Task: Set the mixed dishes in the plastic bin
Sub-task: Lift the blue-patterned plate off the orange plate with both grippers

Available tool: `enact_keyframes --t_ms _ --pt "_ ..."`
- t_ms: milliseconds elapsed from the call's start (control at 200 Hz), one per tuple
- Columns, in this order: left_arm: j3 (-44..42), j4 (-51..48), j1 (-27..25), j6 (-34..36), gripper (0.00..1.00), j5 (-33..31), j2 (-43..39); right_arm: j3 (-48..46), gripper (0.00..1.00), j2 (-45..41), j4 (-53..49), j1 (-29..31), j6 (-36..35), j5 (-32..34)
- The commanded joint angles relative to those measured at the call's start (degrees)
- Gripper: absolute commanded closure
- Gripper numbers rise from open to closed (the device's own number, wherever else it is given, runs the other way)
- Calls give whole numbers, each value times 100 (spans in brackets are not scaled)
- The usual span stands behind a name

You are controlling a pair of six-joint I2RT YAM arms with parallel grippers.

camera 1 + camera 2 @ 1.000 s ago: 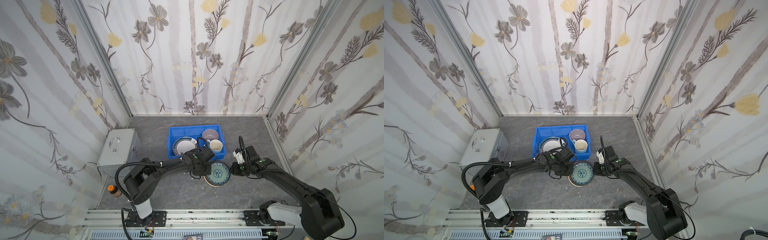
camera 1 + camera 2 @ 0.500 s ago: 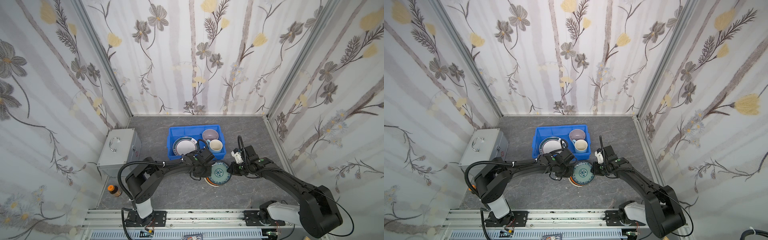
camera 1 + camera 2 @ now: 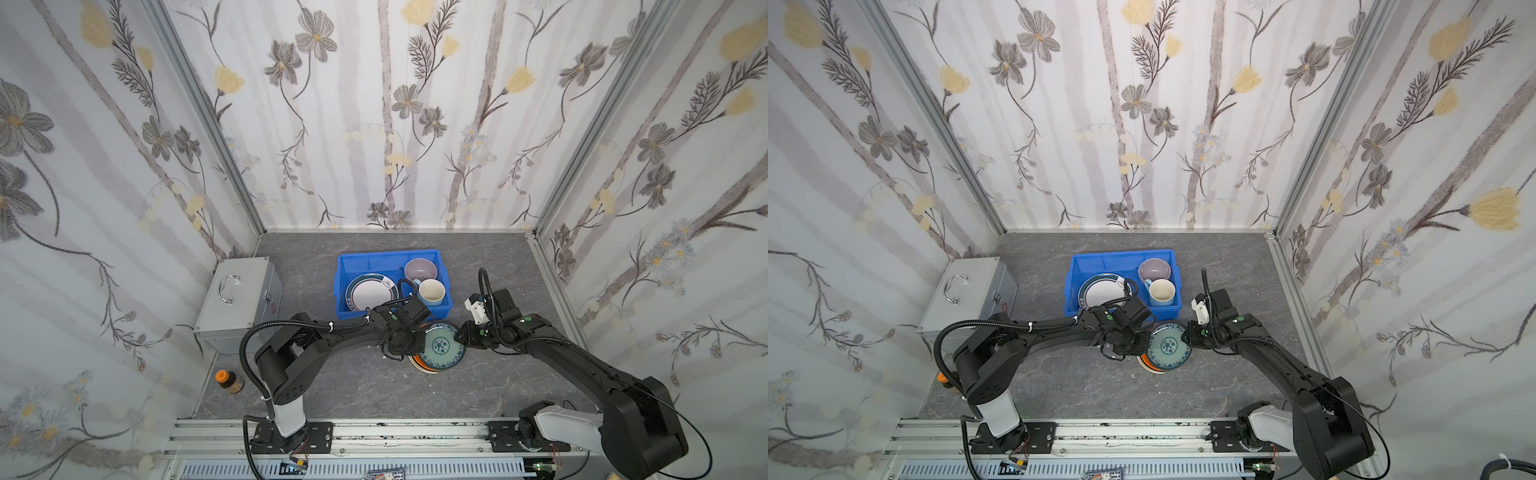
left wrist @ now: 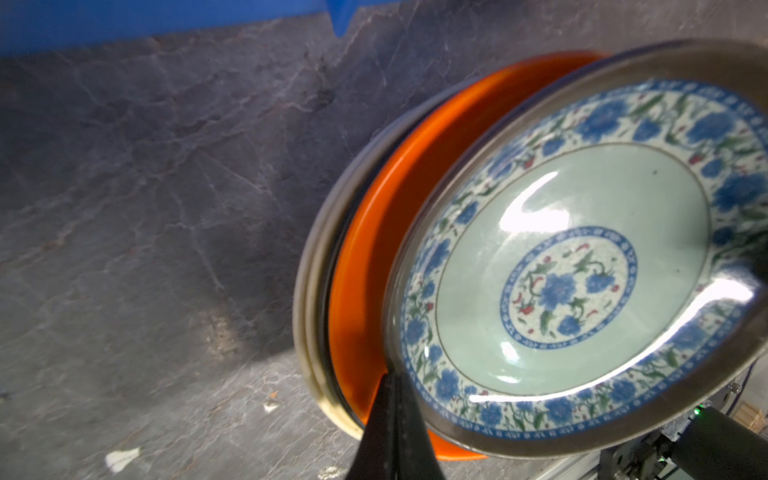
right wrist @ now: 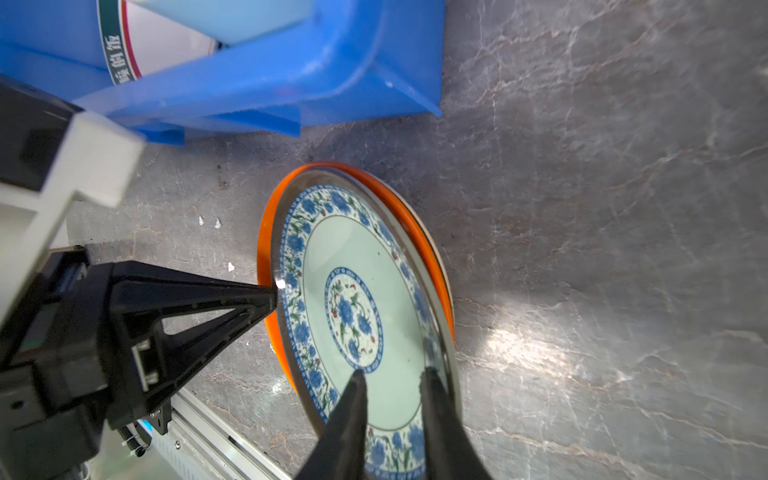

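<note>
Plates sit stacked on the bench (image 3: 365,386) just in front of the blue bin (image 3: 388,253). On top I see the teal-patterned plate (image 3: 440,345) (image 3: 1169,345), outside the bin and shifted off-centre over an orange plate (image 4: 365,291). That one lies on a cream plate (image 4: 309,291).

My left gripper (image 5: 272,295) (image 4: 392,399) is pressed together, its tip against the teal-patterned plate's rim on the left side of the stack. I cannot tell whether the rim is caught between the fingers.

My right gripper (image 5: 392,376) (image 3: 460,334) is spread at the opposite side. One finger (image 5: 353,386) is over the plate's pale inside and the other is at its rim, with a clear gap between them.

Inside the bin a white plate (image 3: 368,293) with a dark band lies on the left. A lilac bowl (image 3: 420,269) sits in the far right corner, and a pale blue mug (image 3: 432,292) stands just in front of it.

A grey metal case (image 3: 237,291) stands well to the left of the bin. A small brown bottle (image 3: 228,380) is nearer the rail, by the left wall.
</note>
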Motion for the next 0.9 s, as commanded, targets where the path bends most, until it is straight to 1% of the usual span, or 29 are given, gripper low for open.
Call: enact_keyframes --t_ms 0,65,120,175,345,739,894 --pt "15 -197 17 73 100 -175 38 126 65 -254 -284 -17 -111 762" --pt "7 -204 14 82 100 -164 39 152 63 -382 -377 -24 -125 1006" --pt "-2 -194 16 82 100 -153 42 118 60 -417 -403 -38 -151 1060" --pt "-2 -185 11 73 100 -137 38 71 60 -355 -415 -38 -139 1044" --pt "7 -163 13 82 100 -127 29 -25 62 -87 -163 -38 -108 377" --pt "-33 -87 5 73 100 -92 52 -237 67 68 394 -38 63 -402" --pt "-20 -66 1 73 100 -74 89 -325 68 105 696 -38 99 -856"
